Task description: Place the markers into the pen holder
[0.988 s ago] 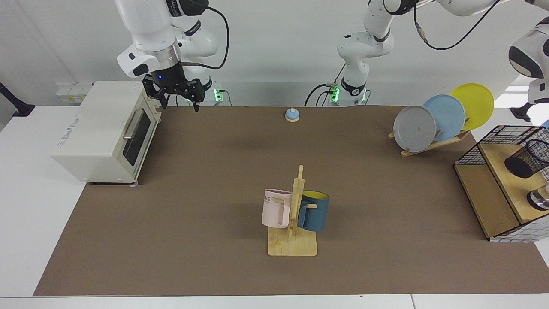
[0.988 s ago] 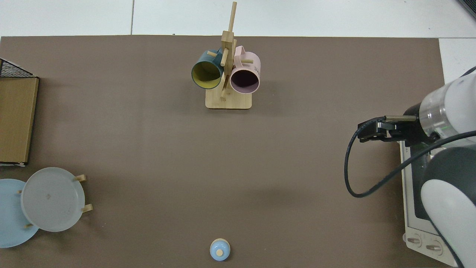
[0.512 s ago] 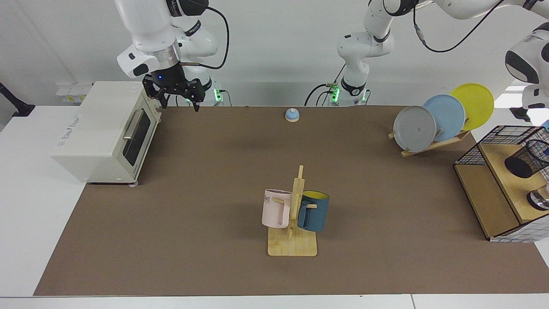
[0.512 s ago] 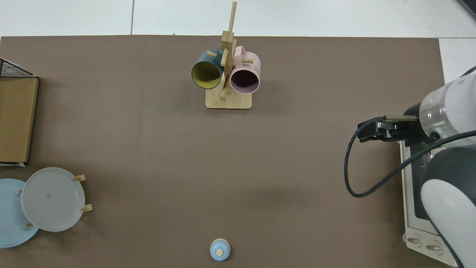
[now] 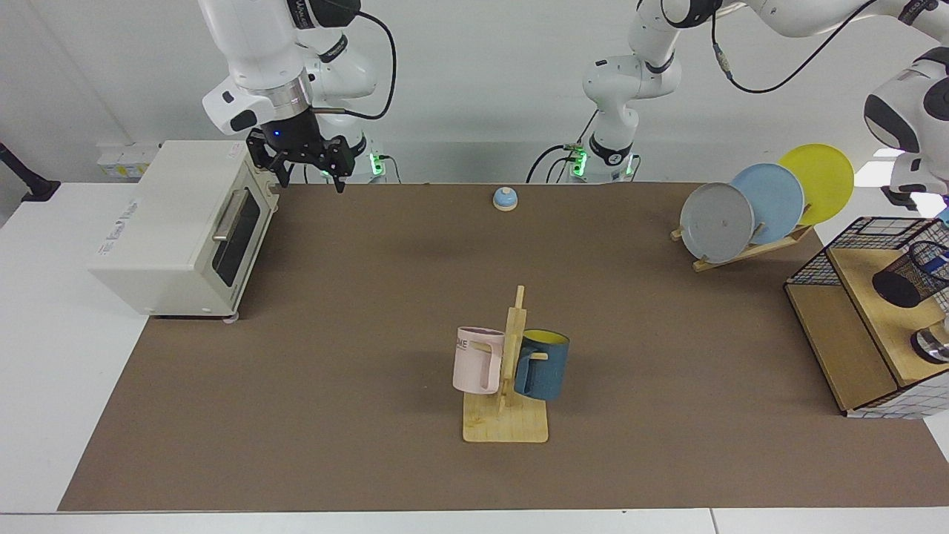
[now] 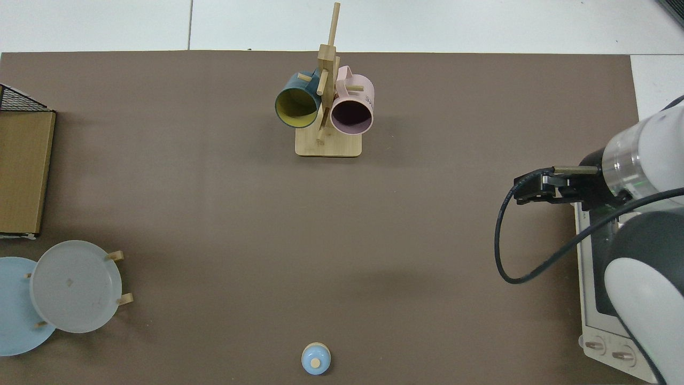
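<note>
The pen holder, a black wire-mesh cup, leans on the wooden shelf at the far right of the facing view. A blue bit shows through its mesh near the rim, probably a marker; no more of it shows. My left arm reaches over that shelf, and its wrist is in the view, the hand cut off by the edge. Far off at the back, my right gripper waits open and empty in front of the toaster oven's top corner. In the top view it appears beside the oven, and the holder is out of that view.
A black wire basket frames the wooden shelf, which also carries a shiny metal round object. A plate rack stands behind it. A mug tree is mid-table, a blue bell at the back, a toaster oven beside my right gripper.
My left arm's wrist has shifted a little away from the frame edge above the shelf. The blue bit inside the holder was not there a second ago. My right arm has not moved.
</note>
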Robot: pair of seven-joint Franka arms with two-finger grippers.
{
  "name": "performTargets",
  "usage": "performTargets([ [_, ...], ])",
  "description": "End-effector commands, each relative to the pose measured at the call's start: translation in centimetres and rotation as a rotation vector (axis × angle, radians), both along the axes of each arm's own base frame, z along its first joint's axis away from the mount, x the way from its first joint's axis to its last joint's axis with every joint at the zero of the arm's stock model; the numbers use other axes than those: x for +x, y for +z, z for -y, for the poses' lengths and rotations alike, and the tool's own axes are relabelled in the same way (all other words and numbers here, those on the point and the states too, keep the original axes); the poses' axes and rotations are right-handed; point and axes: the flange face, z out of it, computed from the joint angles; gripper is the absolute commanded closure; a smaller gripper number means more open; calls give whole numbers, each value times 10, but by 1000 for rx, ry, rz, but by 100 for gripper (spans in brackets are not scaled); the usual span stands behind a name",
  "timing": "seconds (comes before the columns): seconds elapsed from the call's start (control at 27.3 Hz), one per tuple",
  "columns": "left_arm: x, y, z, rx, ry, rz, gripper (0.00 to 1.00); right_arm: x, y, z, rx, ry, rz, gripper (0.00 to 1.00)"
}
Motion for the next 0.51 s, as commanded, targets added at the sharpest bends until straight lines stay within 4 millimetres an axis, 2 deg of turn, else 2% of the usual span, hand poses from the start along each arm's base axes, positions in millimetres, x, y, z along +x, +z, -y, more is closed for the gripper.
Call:
performTargets([
  [0.0,4,-12,3,36,-30,-37,100,-4,1,1,18,-17,5,0],
  [0.37,9,-20,9,83,-42,-50,100,-4,1,1,18,-17,5,0],
  [0.48,13,-29,22,118,-39,-48,100,-4,1,1,18,-17,5,0],
])
